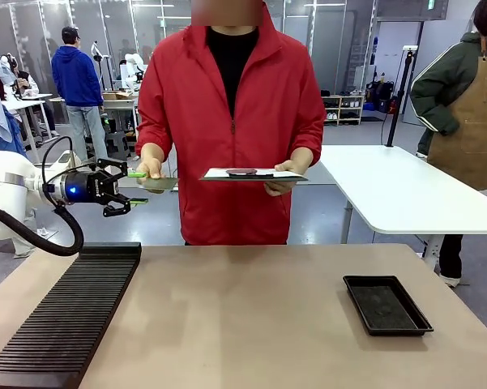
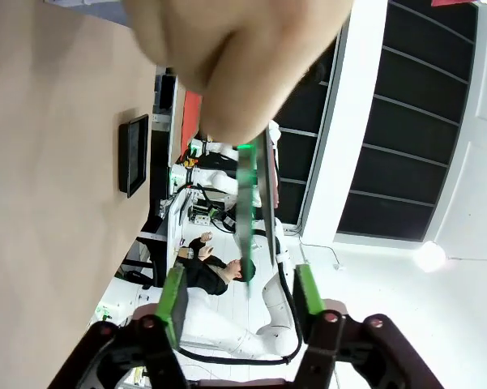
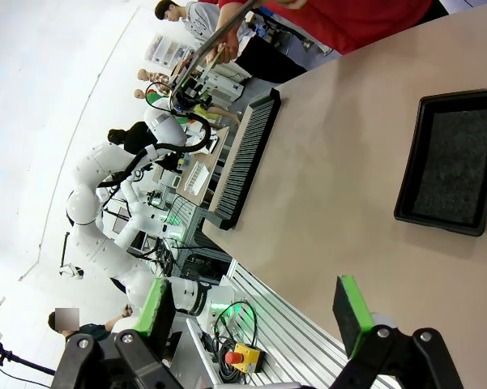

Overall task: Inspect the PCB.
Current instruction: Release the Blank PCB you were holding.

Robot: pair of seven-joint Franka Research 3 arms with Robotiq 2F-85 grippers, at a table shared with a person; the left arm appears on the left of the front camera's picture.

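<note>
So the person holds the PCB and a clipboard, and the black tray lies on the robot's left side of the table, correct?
Not quite: the front view shows the black tray on the robot's right side of the table. The person does hold the PCB and the clipboard.

Your front camera faces the person (image 1: 231, 121) across the counter (image 1: 243, 324); both rolled wrist cameras share the black tray (image 3: 454, 166).

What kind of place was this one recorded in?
Probably a robotics lab or electronics workshop: a person holds a PCB and clipboard across a worktable bearing a slotted black rack and black tray.
</note>
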